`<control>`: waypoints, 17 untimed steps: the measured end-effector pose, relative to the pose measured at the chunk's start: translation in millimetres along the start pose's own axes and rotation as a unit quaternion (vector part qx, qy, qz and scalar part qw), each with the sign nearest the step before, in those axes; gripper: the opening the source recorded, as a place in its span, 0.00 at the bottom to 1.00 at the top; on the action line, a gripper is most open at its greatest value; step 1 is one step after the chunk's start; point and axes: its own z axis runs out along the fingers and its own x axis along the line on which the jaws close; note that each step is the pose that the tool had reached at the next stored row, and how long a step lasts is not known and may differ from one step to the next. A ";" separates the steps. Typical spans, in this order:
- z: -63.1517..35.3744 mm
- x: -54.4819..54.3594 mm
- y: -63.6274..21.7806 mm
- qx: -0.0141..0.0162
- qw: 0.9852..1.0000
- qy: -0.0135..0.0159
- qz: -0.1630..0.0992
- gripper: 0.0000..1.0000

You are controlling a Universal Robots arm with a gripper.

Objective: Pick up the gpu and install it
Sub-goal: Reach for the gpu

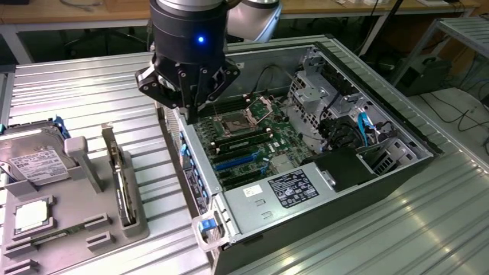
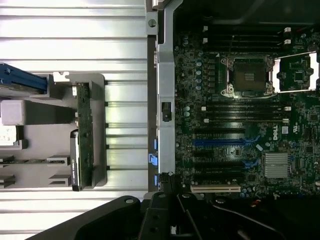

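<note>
Dark, thin gpu card with silvery bracket [image 1: 122,186] stands on edge in 1 slot of the grey moulded holder [image 1: 77,203], untouched. Black gripper [image 1: 187,102] is clenched and empty, over the open computer case [image 1: 328,229] wall. Best to grip the top edge squarely, probably mid-length.

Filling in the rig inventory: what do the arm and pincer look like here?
The arm ends in a glossy black cylinder with a small blue light glowing on its side. Next to it is a rounded silver-grey joint cap. The pincer is matte black, with a faceted, flaring housing dotted with bolt heads. I can't read any lettering on it.
</note>
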 end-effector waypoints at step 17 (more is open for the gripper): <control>-0.6 18.5 -5.4 0.000 1.000 0.001 -0.018 0.11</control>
